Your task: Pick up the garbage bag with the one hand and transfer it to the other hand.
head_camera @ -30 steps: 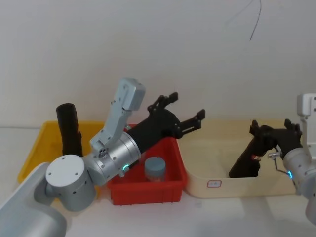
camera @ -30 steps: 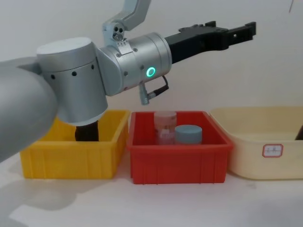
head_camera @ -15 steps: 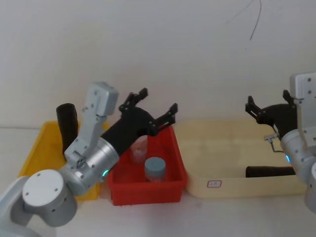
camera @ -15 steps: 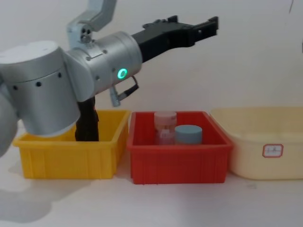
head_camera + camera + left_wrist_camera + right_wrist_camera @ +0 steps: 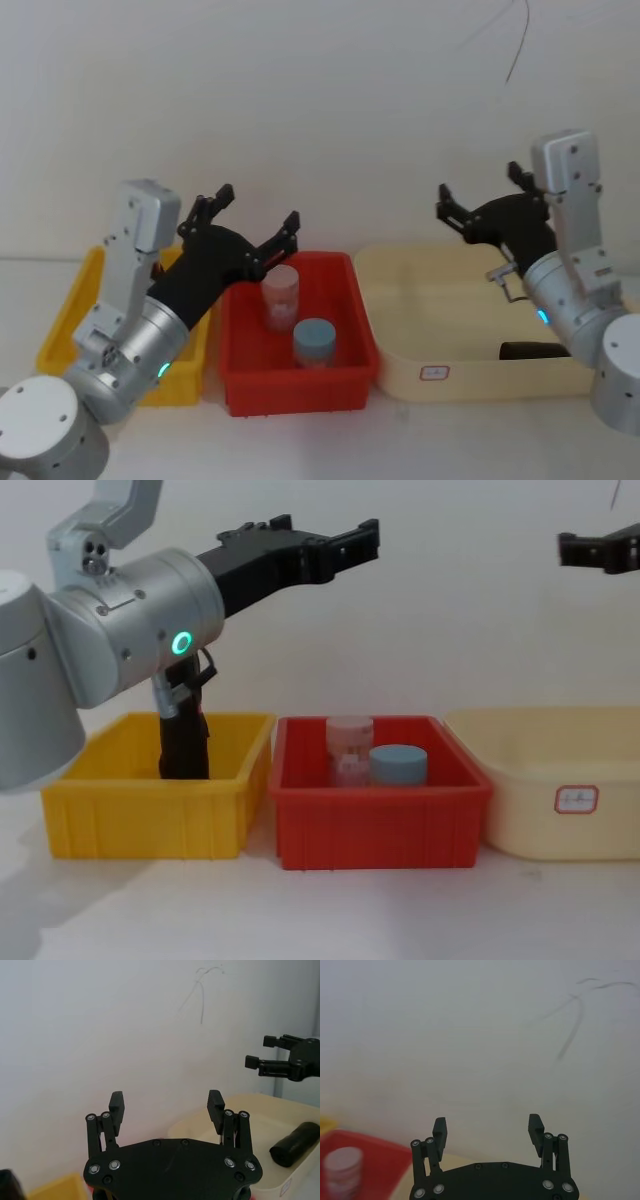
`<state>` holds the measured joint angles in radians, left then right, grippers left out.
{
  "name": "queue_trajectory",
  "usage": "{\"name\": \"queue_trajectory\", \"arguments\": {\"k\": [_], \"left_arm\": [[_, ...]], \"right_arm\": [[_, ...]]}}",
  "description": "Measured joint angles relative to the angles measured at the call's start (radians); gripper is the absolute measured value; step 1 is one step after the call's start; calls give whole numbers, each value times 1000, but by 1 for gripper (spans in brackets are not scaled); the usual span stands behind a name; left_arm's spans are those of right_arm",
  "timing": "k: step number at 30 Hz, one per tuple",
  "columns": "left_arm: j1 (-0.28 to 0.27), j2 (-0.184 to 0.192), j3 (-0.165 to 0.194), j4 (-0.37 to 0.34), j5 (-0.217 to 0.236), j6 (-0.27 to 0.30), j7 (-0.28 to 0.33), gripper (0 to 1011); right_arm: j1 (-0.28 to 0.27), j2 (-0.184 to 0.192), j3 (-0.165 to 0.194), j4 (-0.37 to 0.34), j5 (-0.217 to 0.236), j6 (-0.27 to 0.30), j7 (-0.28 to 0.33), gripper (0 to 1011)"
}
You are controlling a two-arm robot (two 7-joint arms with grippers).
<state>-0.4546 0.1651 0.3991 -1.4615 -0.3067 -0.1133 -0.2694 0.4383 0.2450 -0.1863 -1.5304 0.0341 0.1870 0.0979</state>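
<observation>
Transfer looks finished, judging by the layout: the garbage bag, a slim black plastic roll, lies on its side in the cream plastic tub, gripped by nothing. The black green-ringed left gripper hovers released near the red plastic bin. The black blue-ringed right gripper hangs released above the tub.

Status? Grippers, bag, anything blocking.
Left gripper open, empty, over red bin. Right gripper open, empty, over tub. Bag lies in tub; second bag stands in yellow bin. No obstruction seen.
</observation>
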Motion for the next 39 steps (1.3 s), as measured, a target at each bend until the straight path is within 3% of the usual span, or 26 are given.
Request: {"name": "queue_trajectory", "arguments": {"k": [12,22,28,39], "left_arm": [[38,21,-21,-52,17,22,36,1001],[52,28,-28,-71,24,30,50,1001],[56,30,-30,-77,26,32,54,1001],[60,33,-32,-82,28,34,57,1001]], "right_arm": [[-26,-21,-52,-42,51,60,106,1000],[-53,-31,-99,-61,124,135,216,1000],[-60,-26,-134,-58,158,169,285,1000],[-56,-15,-203,-17,179,194,368,1000]]}}
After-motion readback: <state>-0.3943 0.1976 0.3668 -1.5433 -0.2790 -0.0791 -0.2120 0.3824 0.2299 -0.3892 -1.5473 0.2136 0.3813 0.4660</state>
